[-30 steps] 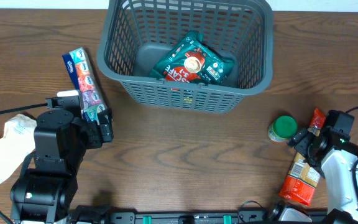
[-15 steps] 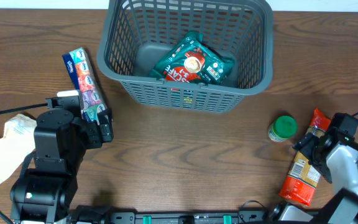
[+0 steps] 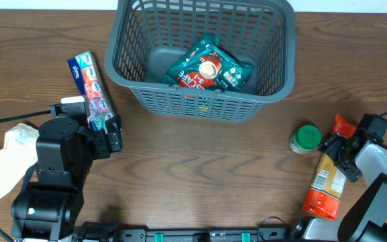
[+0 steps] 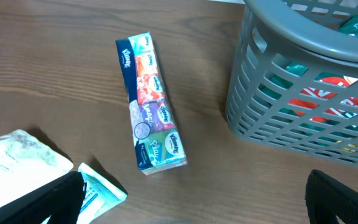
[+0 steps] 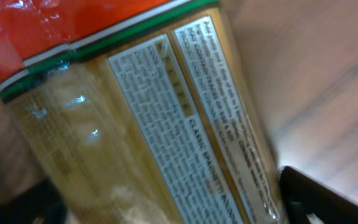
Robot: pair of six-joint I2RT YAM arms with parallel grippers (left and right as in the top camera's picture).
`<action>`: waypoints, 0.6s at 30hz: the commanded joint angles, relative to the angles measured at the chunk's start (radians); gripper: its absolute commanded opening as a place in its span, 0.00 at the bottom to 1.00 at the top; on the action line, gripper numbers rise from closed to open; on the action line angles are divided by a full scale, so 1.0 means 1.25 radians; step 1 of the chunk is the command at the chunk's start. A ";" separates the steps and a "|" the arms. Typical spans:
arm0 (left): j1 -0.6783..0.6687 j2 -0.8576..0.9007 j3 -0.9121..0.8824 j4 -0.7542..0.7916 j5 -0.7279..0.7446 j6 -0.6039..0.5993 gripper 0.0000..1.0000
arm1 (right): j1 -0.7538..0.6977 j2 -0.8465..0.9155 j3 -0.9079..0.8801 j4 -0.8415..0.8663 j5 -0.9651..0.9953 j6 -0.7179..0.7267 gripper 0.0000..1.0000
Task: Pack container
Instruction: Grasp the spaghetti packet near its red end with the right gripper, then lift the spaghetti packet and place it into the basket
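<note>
Logged the container (image 3: 200,104) at the far edge of the bench (image 3: 200,175), roughly midway along it, upright and open at the top. Spotted a green-and-red pouch (image 3: 209,67) lying on its floor, toward the right wall. Found a tissue pack (image 3: 89,91) lying flat toward the left edge, near the container's left side but apart from it. Noted a crumpled white wrapper (image 3: 5,161) right at the left edge, nearer the front than the tissue pack. Marked a green-lidded jar (image 3: 306,138) standing toward the right edge, well apart from the container. Saw a spaghetti packet (image 3: 328,185) lying just right of the jar, with red-orange ends and a clear middle, running front to back with a slight tilt. Checked the left jaws: wide apart, nothing between them, high over the bench by the near end of the tissue pack. Checked the right jaws: set astride the far half of the spaghetti packet, very close on its label in the wrist view. Could not tell whether clamped on it or only around it.
</note>
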 commanded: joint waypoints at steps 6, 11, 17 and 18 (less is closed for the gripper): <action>-0.002 0.001 0.016 0.003 -0.007 -0.004 0.99 | -0.003 0.071 -0.049 -0.015 0.023 -0.019 0.26; -0.002 0.001 0.016 0.003 -0.007 -0.004 0.99 | -0.003 0.071 -0.047 -0.011 0.021 -0.019 0.01; -0.002 0.001 0.016 0.003 -0.007 -0.004 0.99 | -0.003 0.036 0.024 -0.065 -0.020 -0.019 0.01; -0.002 0.001 0.016 0.003 -0.007 -0.004 0.99 | -0.003 0.024 0.054 -0.087 -0.032 -0.019 0.01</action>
